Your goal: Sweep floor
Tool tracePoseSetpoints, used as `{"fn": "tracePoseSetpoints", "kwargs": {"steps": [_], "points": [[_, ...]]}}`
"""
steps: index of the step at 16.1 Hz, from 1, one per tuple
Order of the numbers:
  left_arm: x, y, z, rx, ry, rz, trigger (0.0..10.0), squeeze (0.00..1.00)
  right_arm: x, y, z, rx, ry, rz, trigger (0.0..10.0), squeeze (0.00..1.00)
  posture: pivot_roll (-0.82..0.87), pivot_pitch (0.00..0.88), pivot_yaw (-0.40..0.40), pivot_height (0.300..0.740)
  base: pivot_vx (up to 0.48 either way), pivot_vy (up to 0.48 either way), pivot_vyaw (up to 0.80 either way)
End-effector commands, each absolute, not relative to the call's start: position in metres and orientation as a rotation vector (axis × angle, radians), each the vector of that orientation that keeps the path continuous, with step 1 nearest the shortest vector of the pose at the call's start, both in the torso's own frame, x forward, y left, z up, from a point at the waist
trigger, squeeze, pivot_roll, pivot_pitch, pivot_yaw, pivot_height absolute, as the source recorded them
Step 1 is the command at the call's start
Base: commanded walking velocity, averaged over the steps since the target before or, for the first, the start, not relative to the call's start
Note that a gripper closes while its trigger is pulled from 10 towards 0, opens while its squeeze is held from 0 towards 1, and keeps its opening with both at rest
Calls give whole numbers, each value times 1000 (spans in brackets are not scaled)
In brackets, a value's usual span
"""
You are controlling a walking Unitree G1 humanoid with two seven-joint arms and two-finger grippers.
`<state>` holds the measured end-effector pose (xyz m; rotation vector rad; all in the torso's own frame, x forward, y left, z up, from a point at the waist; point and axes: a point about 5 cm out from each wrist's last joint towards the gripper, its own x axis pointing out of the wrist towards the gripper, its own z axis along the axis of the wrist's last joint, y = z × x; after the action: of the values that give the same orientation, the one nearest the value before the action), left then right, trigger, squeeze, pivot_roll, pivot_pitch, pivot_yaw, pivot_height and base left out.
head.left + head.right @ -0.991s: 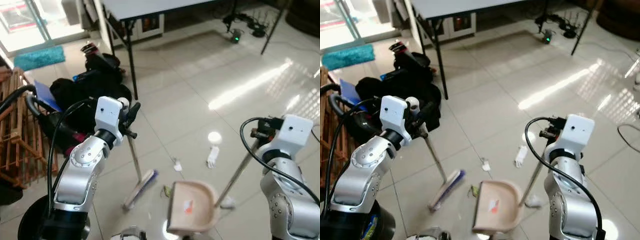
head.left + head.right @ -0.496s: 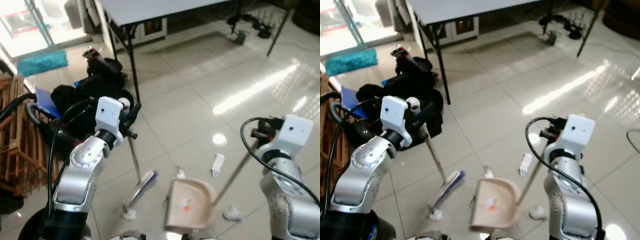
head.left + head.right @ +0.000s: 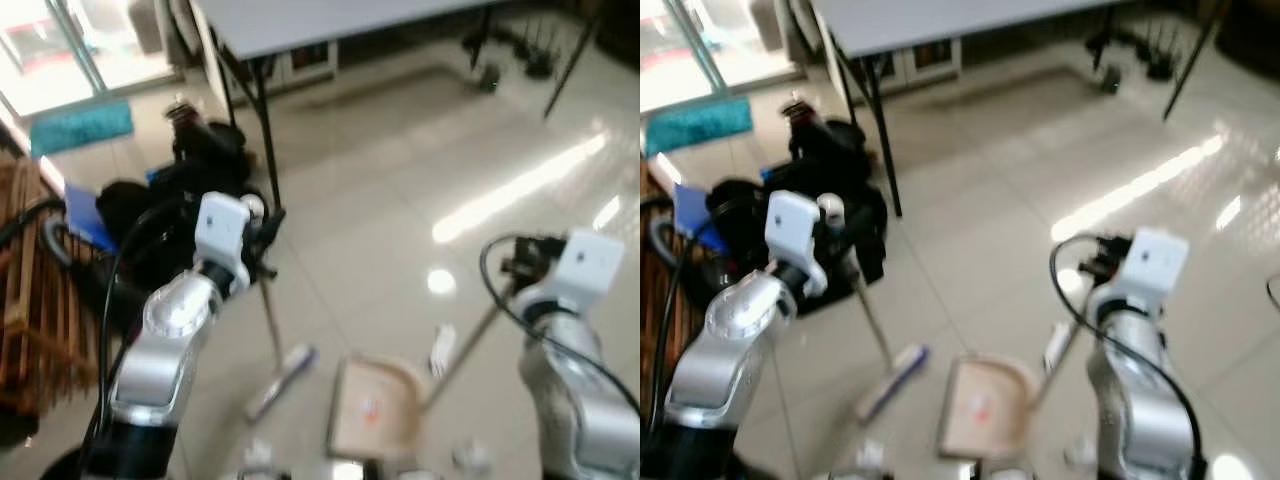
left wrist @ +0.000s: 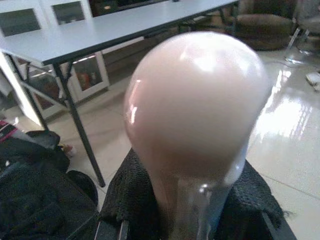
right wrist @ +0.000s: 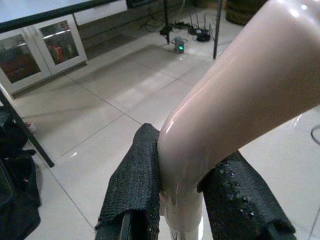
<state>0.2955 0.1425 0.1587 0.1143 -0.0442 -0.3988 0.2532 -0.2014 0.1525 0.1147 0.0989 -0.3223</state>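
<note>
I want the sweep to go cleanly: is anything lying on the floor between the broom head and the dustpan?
Nothing visible does. The broom head and the dustpan sit side by side with bare tile between them, though the picture is blurred, so small scraps there could go unseen.

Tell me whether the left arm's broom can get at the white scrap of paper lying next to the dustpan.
Probably yes. The left end effector grips the broom, only bare tile lies between its head and the dustpan, and the paper sits just beyond the dustpan.
</note>
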Motion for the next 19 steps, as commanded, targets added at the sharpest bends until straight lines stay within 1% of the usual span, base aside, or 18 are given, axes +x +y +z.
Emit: {"fn": "tracePoseSetpoints", "kwargs": {"steps": [1, 5, 10, 19], "points": [[296, 151, 162, 156, -50, -357, 10000, 0, 254, -194, 160, 143, 59, -290, 10000, 0, -34, 122, 21, 740, 0, 0, 0], [297, 153, 160, 164, -40, -336, 10000, 0, 254, -194, 160, 144, 58, -290, 10000, 0, -35, 115, 18, 740, 0, 0, 0], [296, 152, 161, 160, -52, -351, 10000, 0, 254, -194, 159, 144, 58, -291, 10000, 0, -37, 108, 21, 740, 0, 0, 0], [295, 152, 162, 160, -53, -354, 10000, 0, 253, -194, 159, 144, 63, -292, 10000, 0, -37, 118, 20, 740, -290, 0, 0]]}}
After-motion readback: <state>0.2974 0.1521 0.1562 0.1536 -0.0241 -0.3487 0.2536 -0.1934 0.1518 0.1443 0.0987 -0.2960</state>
